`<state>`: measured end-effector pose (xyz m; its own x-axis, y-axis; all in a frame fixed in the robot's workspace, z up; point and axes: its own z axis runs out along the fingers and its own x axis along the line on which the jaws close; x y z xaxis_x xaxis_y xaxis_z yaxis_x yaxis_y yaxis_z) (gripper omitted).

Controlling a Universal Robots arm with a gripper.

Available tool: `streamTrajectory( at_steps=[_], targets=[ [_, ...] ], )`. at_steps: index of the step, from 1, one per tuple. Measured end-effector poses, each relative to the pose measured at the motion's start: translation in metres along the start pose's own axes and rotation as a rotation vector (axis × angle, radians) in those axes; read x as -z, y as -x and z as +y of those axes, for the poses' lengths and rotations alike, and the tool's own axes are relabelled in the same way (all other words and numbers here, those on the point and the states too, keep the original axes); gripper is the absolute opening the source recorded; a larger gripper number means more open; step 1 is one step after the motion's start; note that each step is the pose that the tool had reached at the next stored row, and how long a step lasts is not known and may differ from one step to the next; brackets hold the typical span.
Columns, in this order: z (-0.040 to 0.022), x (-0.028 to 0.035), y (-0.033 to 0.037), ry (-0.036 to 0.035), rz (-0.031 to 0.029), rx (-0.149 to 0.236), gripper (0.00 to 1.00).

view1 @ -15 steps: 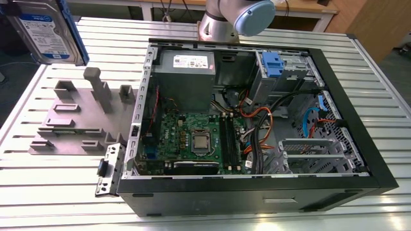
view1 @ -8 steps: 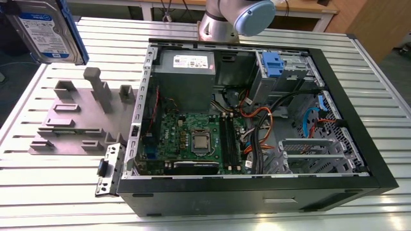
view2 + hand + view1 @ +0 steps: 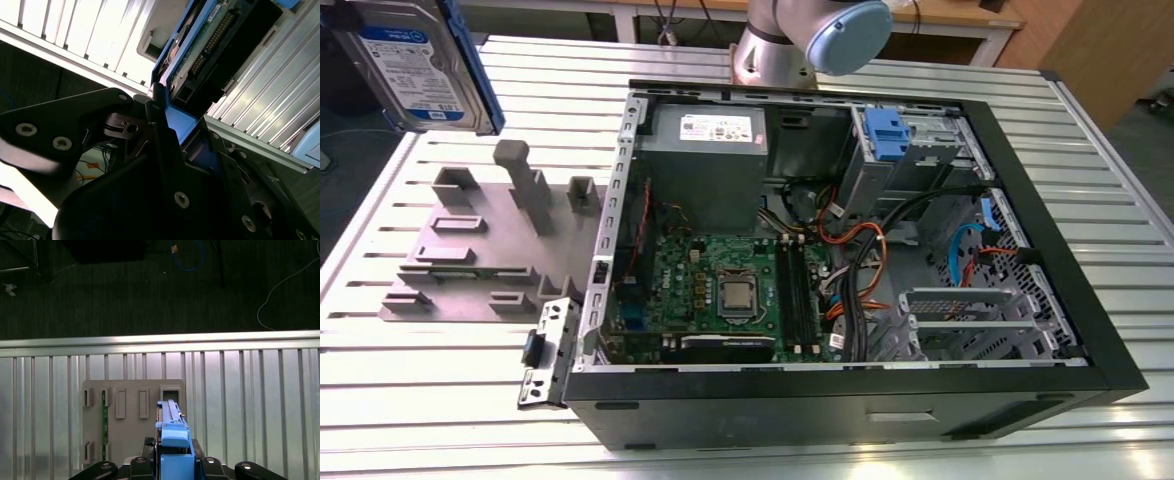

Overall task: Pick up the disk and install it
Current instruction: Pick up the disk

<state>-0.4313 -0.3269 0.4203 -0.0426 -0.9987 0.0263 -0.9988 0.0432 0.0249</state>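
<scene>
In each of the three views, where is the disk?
Exterior view: the disk, high at the exterior view's left.
Second wrist view: the disk, circuit side showing.
First wrist view: the disk edge-on in the claw, over the grey holder.
Shared landmark: the slatted table.

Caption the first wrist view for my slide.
Gripper holding the disk edge-on, with grey fixture and slatted table below.
</scene>
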Motion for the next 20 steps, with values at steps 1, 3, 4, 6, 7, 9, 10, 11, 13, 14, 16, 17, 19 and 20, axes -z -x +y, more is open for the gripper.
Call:
streamTrajectory(
  at_steps=[1, 3, 4, 6, 7, 9, 10, 11, 13, 14, 16, 17, 19, 20],
  targets=[
    [0.0, 0.0, 0.0, 0.0, 0.0, 0.0, 0.36],
    [0.0, 0.0, 0.0, 0.0, 0.0, 0.0, 0.36],
    [-0.0001, 0.0, 0.0, 0.0, 0.0, 0.0, 0.36],
    [-0.0001, 0.0, 0.0, 0.0, 0.0, 0.0, 0.36],
    [-0.0001, 0.0, 0.0, 0.0, 0.0, 0.0, 0.36],
    [-0.0002, 0.0, 0.0, 0.0, 0.0, 0.0, 0.36],
    [-0.0002, 0.0, 0.0, 0.0001, 0.0, 0.0, 0.36],
    [-0.0002, 0.0, 0.0, 0.0, 0.0, 0.0, 0.36],
    [-0.0003, 0.0, 0.0, 0.0, 0.0, 0.0, 0.36],
    [-0.0003, 0.0, 0.0, 0.0, 0.0, 0.0, 0.36],
    [-0.0004, 0.0, 0.0, 0.0, 0.0, 0.0, 0.36],
    [-0.0004, 0.0, 0.0, 0.0, 0.0, 0.0, 0.36],
    [-0.0006, 0.0, 0.0, 0.0, 0.0, 0.0, 0.36],
    [-0.0006, 0.0, 0.0, -0.0001, 0.0, 0.0, 0.36]
  ],
)
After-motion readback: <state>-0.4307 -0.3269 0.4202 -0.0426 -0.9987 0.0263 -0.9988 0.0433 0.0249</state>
